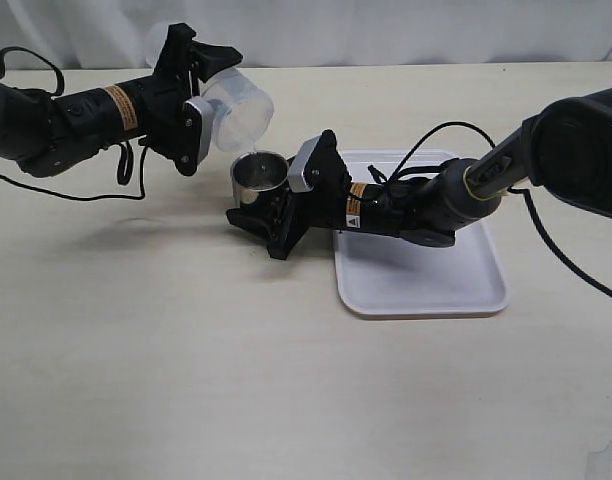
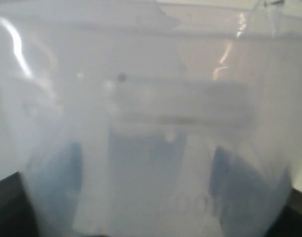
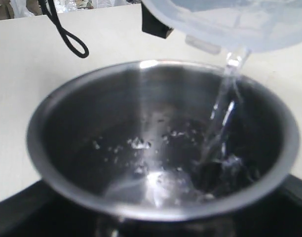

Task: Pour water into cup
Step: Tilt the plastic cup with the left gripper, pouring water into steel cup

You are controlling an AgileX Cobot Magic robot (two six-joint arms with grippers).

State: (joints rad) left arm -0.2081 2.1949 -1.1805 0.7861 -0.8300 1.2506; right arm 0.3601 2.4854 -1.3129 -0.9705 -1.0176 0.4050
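Note:
My left gripper (image 1: 204, 100) is shut on the translucent plastic container (image 1: 242, 110), held above the table and tipped mouth-down to the right. A thin stream of water (image 1: 254, 152) falls from its lip into the steel cup (image 1: 258, 176). My right gripper (image 1: 270, 205) is shut on the cup and holds it upright on the table. In the right wrist view the water (image 3: 221, 111) runs from the container (image 3: 230, 19) down into the cup (image 3: 116, 113) and pools at the bottom. The container (image 2: 151, 98) fills the left wrist view, and the dark fingers (image 2: 242, 190) show through it.
A white tray (image 1: 426, 290) lies under my right arm, just right of the cup. Black cables trail beside the left arm (image 1: 86, 190) and over the tray (image 1: 456, 135). A white curtain runs behind the table's far edge (image 1: 386, 65).

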